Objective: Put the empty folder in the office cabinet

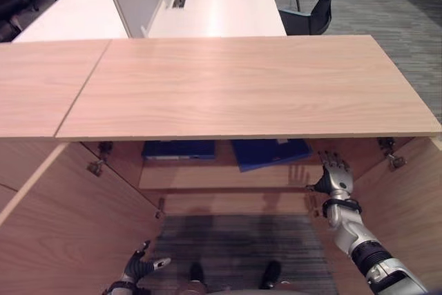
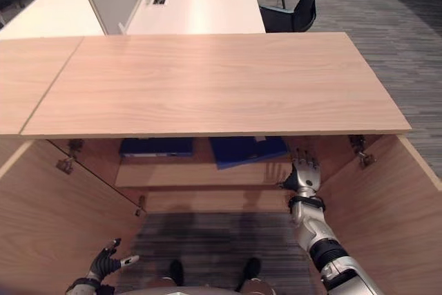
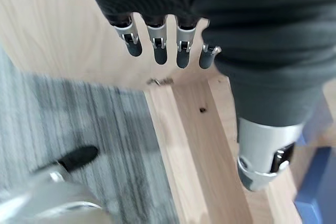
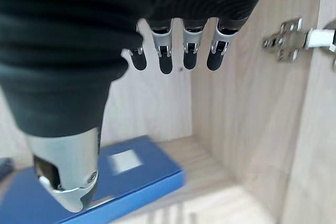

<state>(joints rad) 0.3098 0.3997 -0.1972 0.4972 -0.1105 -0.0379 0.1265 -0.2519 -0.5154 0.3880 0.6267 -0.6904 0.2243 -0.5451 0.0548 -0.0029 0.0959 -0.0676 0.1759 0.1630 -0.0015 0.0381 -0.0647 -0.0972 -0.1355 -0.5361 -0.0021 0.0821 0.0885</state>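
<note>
I stand before a low cabinet of pale wood (image 1: 228,88) with both its doors swung wide. Its flat top spans the middle of my head view, and at twelve o'clock beyond it lies a long white desk (image 1: 221,8) with a black office chair (image 1: 314,8) at about one o'clock.

Under the front edge of the top, on the upper shelf, two folders lie flat. The blue folder (image 1: 271,152) that is my task's thing sits at about one o'clock from the cabinet's centre, turned slightly askew, its near corner lying just short of the shelf edge. A second dark blue folder (image 1: 178,149) lies square at about eleven o'clock, apart from the first.

My right hand (image 1: 335,177) is raised at the cabinet mouth, at about four o'clock from the blue folder, near it but not touching. Its fingers are straight and spread, holding nothing; my wrist camera shows the fingertips (image 4: 166,65) pointing at the cabinet's inner corner, with the folder (image 4: 126,174) flat on the shelf below and a metal hinge (image 4: 286,38) on the side wall.

My left hand (image 1: 140,264) hangs low at seven o'clock, over the grey striped carpet (image 1: 235,243) beside the open left door (image 1: 62,219), fingers loose and empty.
</note>
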